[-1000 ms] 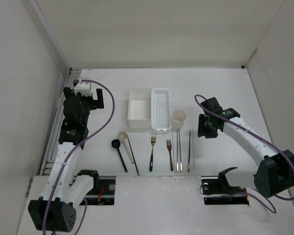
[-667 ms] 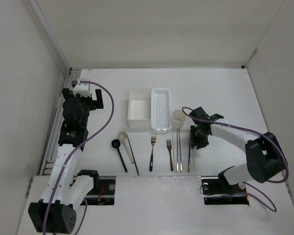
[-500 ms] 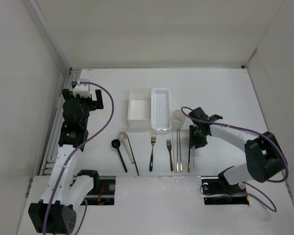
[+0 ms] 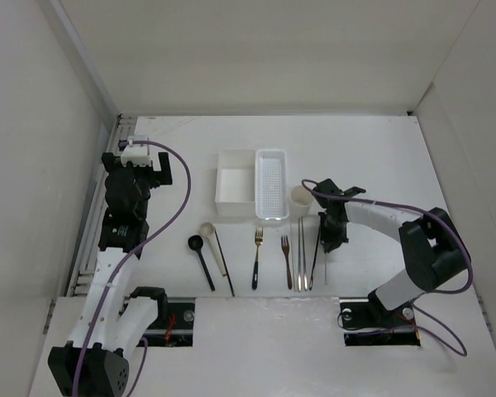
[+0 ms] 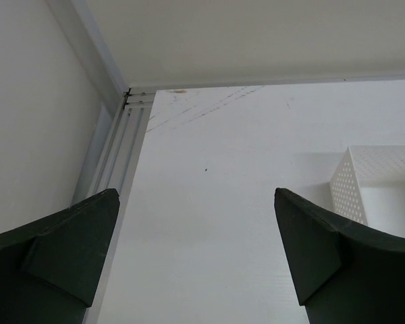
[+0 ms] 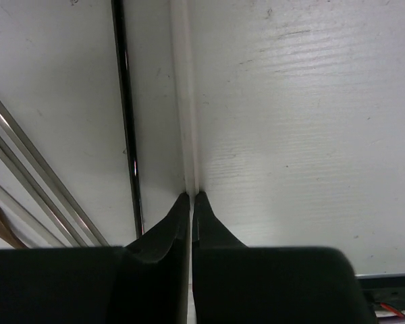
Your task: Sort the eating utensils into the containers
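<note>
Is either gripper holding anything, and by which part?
The right gripper is shut on a thin pale stick, likely a chopstick, pinched along its shaft; which end is nearer cannot be told. The left gripper is open, holding nothing.

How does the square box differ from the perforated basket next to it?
The square box is wide with perforated walls; the perforated basket is narrow, long and full of small holes. The basket's corners are rounded, the box's sharp. Both are white, open-topped and empty, standing side by side.
</note>
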Available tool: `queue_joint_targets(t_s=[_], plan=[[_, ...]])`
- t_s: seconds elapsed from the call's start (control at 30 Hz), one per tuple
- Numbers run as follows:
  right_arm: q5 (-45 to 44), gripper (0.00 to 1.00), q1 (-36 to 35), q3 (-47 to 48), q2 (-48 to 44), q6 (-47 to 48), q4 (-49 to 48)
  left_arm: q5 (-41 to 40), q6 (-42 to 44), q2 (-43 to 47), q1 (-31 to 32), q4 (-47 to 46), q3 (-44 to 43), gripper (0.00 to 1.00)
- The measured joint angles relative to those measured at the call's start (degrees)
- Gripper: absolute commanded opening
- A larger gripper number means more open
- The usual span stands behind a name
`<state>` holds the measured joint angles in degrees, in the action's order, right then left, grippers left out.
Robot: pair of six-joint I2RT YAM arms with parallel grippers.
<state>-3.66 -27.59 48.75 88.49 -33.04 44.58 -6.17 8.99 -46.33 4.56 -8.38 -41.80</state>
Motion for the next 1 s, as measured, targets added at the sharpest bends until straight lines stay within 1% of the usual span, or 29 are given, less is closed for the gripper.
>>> queue_joint_targets(t_s=[0.13,0.2,0.27,0.33,0.43,0.53,0.6,0.7,0.87,1.0], plan=[[-2.45,0.0,-0.55,1.05,0.37,-1.18,2.08,-0.39,0.13,0.07,0.0,0.0,0.13,1.0],[-5.53,0.0,-0.66,1.92,-0.33,-1.81,4.09,-0.48,0.15,0.07,0.0,-0.09,0.13,1.0],[-9.2,0.0,-0.76,5.07,-1.57,-2.47,7.76,-0.59,0.15,0.07,0.0,-0.11,0.13,1.0],[-13.55,0.0,-1.25,10.8,-3.41,-2.89,11.43,-0.63,0.15,0.07,0.0,-0.09,0.13,1.0],[-19.58,0.0,-3.06,24.24,-4.5,-2.95,14.88,-0.57,-0.04,0.04,0.0,-0.02,0.17,1.0],[-23.37,0.0,-5.92,36.74,-4.17,-0.55,13.29,-0.2,-0.63,0.07,-0.02,0.11,0.92,1.0],[-23.12,0.0,-7.61,42.75,-3.08,1.97,10.1,0.2,-1.44,0.04,0.0,0.83,1.64,1.0],[-19.63,0.0,-8.76,47.95,1.33,4.2,4.7,0.98,-2.51,-0.02,-0.02,2.8,2.05,1.0],[-13.51,0.0,-8.79,53.16,15.63,6.12,-2.23,1.7,-3.52,-0.02,-0.04,4.55,2.05,1.0],[-9.6,0.0,-8.66,56.92,26.43,7.8,-2.49,1.88,-3.74,-0.02,-0.48,5.44,2.05,1.0]])
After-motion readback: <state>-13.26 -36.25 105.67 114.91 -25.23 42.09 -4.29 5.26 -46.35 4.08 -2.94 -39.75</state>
